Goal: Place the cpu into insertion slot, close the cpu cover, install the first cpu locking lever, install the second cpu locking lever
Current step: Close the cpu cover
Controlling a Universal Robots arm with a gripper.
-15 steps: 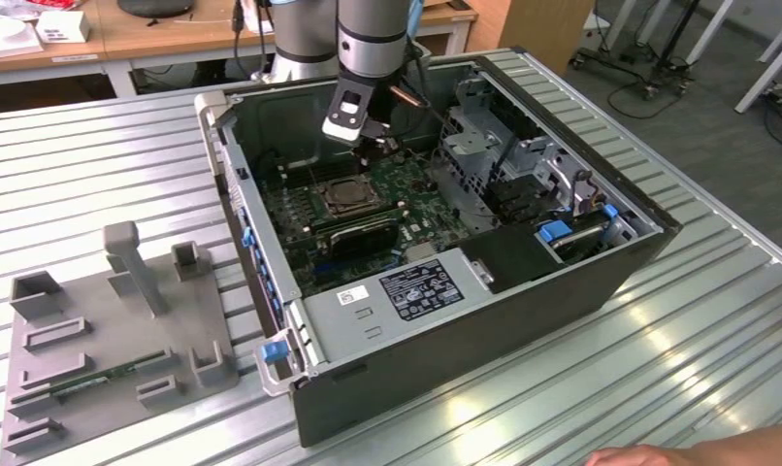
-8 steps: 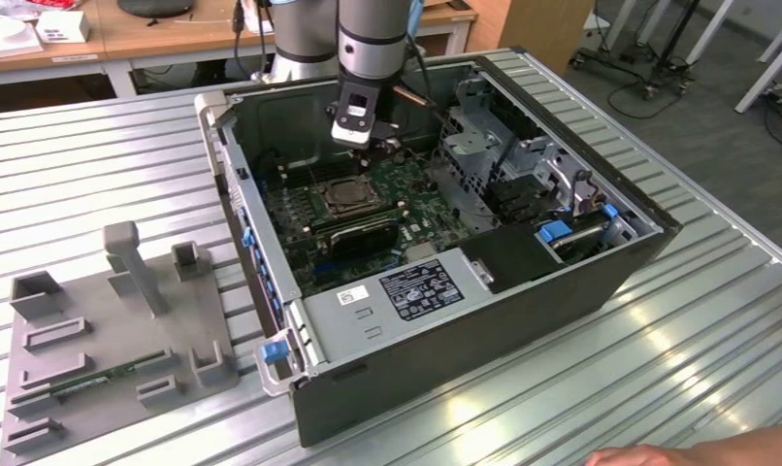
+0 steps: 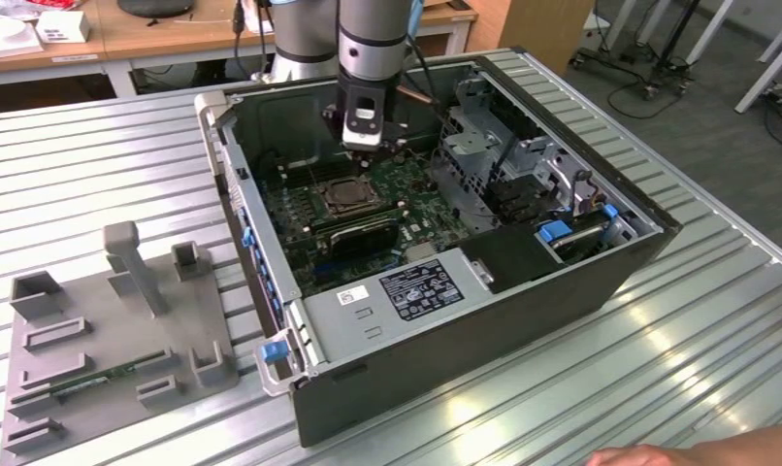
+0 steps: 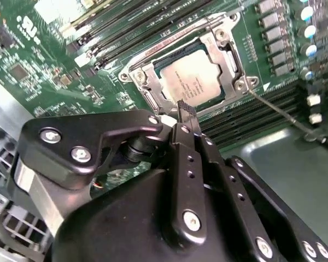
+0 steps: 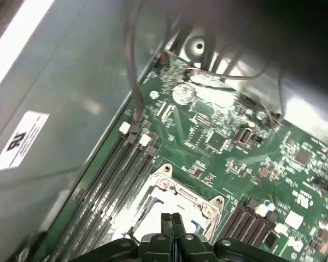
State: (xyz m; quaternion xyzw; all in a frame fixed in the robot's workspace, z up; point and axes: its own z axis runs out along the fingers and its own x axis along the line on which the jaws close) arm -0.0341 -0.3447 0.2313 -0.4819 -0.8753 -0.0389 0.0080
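**Gripper** (image 4: pixel 186 111): both fingers are pressed together along their length, with no gap between them and nothing held. In the second wrist view the closed tips stand at the near edge of the cpu cover (image 4: pixel 177 45). Contact with the frame cannot be confirmed (the tips merely overlap it in that picture).

**Task parts:** the cpu (image 4: pixel 194 79) lies flat in the insertion slot (image 3: pixel 344 198). Its silver-tan top shows through the cover's cut-out centre, and the cover lies down around it. A thin lever rod (image 4: pixel 279 115) slants away from one socket corner across the black memory slots (image 4: pixel 235 124); whether it is latched cannot be told.

**Surroundings:** in the exterior view the arm reaches down into the open computer case (image 3: pixel 430 364) on the ribbed metal table (image 3: pixel 107 165), the gripper close by the socket. A person's hand (image 3: pixel 676 452) rests at the table's edge.
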